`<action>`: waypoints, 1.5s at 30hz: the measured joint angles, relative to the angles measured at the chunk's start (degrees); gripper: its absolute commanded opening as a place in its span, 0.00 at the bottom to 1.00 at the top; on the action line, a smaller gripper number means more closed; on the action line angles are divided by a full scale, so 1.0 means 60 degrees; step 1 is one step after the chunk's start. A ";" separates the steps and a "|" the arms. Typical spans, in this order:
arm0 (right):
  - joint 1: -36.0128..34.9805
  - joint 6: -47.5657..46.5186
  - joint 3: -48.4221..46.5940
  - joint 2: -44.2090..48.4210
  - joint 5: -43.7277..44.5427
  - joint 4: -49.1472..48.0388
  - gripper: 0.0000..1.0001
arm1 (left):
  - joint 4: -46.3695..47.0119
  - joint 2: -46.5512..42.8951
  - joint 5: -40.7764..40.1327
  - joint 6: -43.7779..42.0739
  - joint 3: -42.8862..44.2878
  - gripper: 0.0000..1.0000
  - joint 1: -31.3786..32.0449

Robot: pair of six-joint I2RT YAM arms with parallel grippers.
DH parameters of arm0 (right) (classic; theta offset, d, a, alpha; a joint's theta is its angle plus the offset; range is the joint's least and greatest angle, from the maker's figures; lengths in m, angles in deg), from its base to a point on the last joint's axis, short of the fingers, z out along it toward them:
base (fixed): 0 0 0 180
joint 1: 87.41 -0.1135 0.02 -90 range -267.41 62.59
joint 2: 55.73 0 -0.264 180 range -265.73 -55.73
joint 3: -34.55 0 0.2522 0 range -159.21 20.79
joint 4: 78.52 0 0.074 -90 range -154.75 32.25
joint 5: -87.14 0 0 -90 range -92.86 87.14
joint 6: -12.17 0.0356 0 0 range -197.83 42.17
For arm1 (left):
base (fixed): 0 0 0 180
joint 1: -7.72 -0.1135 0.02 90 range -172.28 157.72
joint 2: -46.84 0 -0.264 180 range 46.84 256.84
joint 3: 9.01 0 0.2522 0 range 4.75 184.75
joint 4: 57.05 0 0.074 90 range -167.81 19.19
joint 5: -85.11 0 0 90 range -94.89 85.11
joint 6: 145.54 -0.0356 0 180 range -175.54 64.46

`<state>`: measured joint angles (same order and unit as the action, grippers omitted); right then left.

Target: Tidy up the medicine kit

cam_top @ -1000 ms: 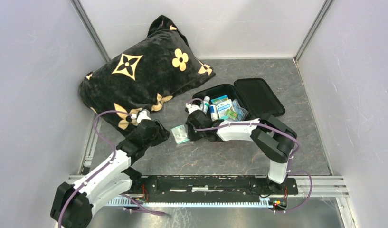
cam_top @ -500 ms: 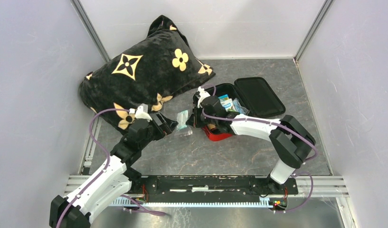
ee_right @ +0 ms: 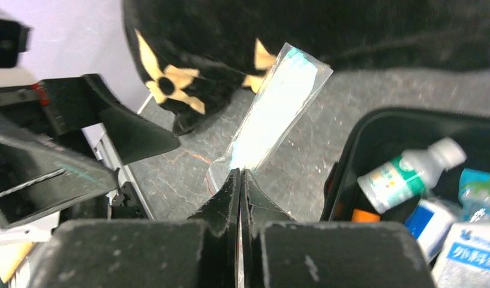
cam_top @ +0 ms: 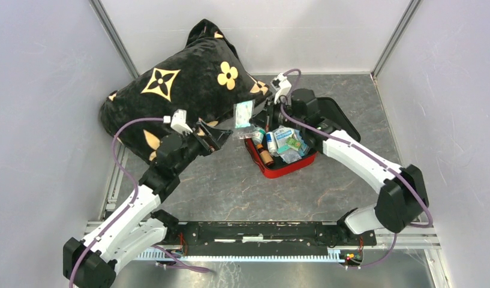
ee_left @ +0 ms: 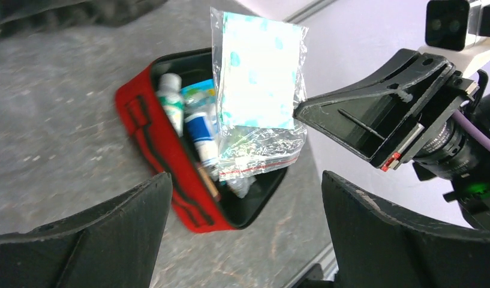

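Now that the packet (cam_top: 243, 114) has risen off the table (cam_top: 230, 192), your right gripper (ee_right: 239, 180) clamps it at the far-left edge of the medicine kit (cam_top: 279, 171) (open, centre-right); your left gripper (cam_top: 221, 135) has spread wide, holding nothing.

We find open table (cam_top: 230, 192) in front of the kit (cam_top: 284, 168), between both arms. The pillow (cam_top: 176, 84) blocks the back left. The right arm (cam_top: 356, 156) crosses the kit's lid, and the pouch (cam_top: 243, 114) in the right gripper (ee_right: 239, 177) hangs between the spread left gripper (cam_top: 221, 137) and the kit.
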<state>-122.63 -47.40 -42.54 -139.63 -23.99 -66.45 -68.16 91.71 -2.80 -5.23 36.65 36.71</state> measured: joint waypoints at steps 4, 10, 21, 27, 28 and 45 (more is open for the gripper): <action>0.0444 -0.0492 -0.0397 0.0710 -0.0918 0.0197 0.00 | 0.1078 0.0627 0.0838 0.0004 0.0503 1.00 0.0000; 0.0900 -0.0823 -0.0678 0.1355 -0.2532 0.0248 0.00 | 0.2401 0.1290 0.2080 0.0233 0.0936 0.98 0.0000; 0.1137 -0.0200 -0.0823 0.1905 -0.4452 -0.0510 0.00 | 0.3869 0.1585 0.2987 0.0663 0.1341 0.74 0.0000; 0.1147 0.0208 -0.0681 0.1989 -0.4717 -0.1031 0.00 | 0.4557 0.1818 0.3450 0.0903 0.1344 0.50 0.0000; 0.1158 0.0215 -0.0659 0.1989 -0.4725 -0.1049 0.00 | 0.4630 0.1832 0.3490 0.0911 0.1344 0.45 0.0000; 0.1781 -0.0495 -0.0452 0.2058 -0.2743 0.0455 0.50 | 0.3577 0.1745 0.3173 0.0685 0.1803 0.02 0.0000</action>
<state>-111.94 -50.37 -45.25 -127.28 -40.44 -63.72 -46.69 102.17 16.23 -1.13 47.47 36.71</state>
